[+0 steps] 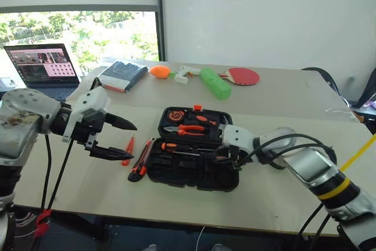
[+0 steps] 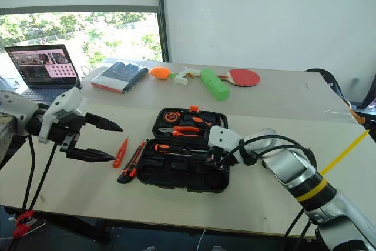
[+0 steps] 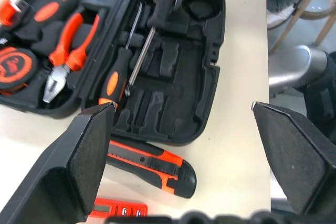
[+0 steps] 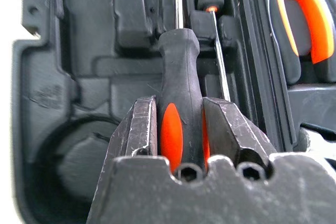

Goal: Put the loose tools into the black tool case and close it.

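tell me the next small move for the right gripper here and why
Probably lower the held screwdriver into a free slot of the black tool case and let go. The right gripper is shut on its handle just above the recesses, beside a second screwdriver already lying there.

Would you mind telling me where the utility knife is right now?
The utility knife lies on the table just off the left edge of the open black tool case, between it and the short red screwdriver.
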